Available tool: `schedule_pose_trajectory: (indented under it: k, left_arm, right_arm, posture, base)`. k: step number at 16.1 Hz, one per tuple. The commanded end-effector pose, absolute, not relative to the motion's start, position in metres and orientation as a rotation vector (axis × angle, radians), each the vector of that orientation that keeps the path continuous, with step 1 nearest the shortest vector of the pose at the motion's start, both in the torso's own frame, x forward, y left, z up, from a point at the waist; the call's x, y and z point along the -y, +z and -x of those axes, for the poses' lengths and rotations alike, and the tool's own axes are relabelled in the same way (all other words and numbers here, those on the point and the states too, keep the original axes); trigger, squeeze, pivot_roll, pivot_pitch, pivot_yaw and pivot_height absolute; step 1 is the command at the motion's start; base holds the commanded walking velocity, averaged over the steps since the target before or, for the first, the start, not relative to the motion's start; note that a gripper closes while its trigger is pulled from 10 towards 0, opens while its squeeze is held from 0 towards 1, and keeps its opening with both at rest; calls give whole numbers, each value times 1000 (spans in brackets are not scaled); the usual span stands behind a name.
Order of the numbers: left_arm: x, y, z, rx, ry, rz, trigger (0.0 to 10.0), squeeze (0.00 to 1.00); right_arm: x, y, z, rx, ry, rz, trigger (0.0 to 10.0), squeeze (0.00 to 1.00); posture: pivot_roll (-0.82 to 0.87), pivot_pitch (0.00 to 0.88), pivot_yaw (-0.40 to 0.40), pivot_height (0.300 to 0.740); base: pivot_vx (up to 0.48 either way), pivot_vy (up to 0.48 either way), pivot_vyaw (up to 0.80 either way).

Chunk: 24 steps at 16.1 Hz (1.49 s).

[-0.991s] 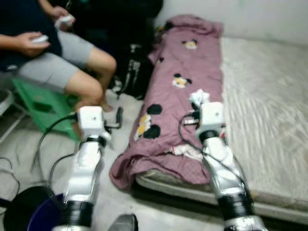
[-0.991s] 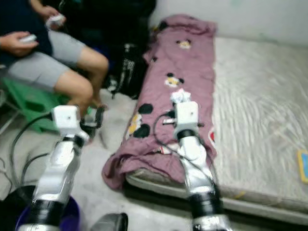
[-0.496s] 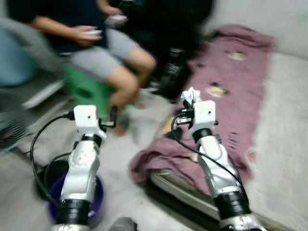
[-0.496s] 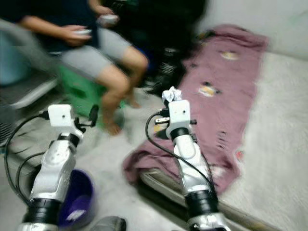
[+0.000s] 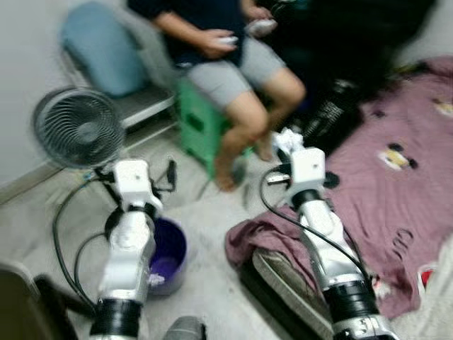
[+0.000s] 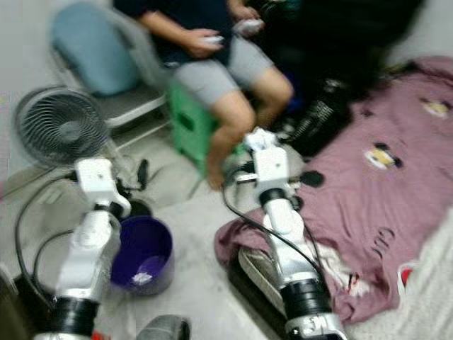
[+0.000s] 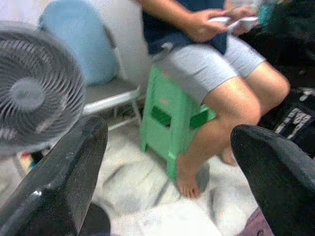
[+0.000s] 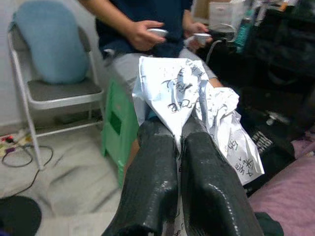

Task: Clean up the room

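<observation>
Two right fingers (image 8: 197, 187) pinch crumpled printed paper (image 8: 197, 108), lettering unreadable; left fingers (image 7: 64, 177) spread.

— What do we see of the room?
— A pale, scuffed floor (image 5: 205, 212) and a light wall (image 5: 28, 85). A fan (image 5: 78, 127) stands by the wall, beside a metal chair (image 8: 54, 93) with a blue cushion (image 5: 102, 46).
— And on our right?
— A mattress (image 5: 283, 280) on the floor under a mauve blanket (image 5: 396, 191). A person (image 5: 233, 64) sits on a green stool (image 7: 170, 118).
</observation>
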<state>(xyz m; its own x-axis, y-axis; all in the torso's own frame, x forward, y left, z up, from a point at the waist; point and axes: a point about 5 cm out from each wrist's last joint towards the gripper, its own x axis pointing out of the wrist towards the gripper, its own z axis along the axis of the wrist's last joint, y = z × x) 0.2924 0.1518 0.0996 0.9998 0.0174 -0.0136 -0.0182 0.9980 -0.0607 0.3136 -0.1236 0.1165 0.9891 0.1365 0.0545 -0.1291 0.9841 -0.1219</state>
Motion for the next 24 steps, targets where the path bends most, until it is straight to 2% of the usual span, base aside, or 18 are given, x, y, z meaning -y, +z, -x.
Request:
schedule_pose_trajectory:
  k: [1, 6, 10, 15, 21, 24]
  left_arm:
    - [-161, 103, -291, -2, 59, 47, 10000, 0]
    - [-175, 101, -280, 4, 150, 56, 10000, 0]
    - [-174, 102, -283, 3, 134, 57, 10000, 0]
    - [-161, 106, -297, 0, 53, 54, 10000, 0]
    - [-161, 107, -298, 3, 36, 40, 10000, 0]
    - [-161, 108, -298, 8, 26, 62, 10000, 0]
  right_arm:
    - [113, 118, -316, 67, 174, 106, 10000, 0]
    - [95, 118, -324, 62, 257, 104, 10000, 0]
    - [95, 118, -323, 72, 250, 115, 10000, 0]
    - [107, 118, -321, 83, 185, 111, 10000, 0]
    - [104, 118, -321, 83, 188, 98, 10000, 0]
    - [104, 118, -322, 81, 193, 103, 10000, 0]
  posture:
    - [138, 0, -21, 740]
    - [192, 0, -84, 740]
    - [162, 0, -48, 740]
    - [115, 0, 3, 740]
    - [126, 0, -1, 740]
    - [126, 0, -6, 740]
  base:
    - [0, 0, 800]
    - [0, 0, 668]
    - [0, 0, 763]
    - [0, 0, 794]
    - [0, 0, 739]
    - [0, 0, 0]
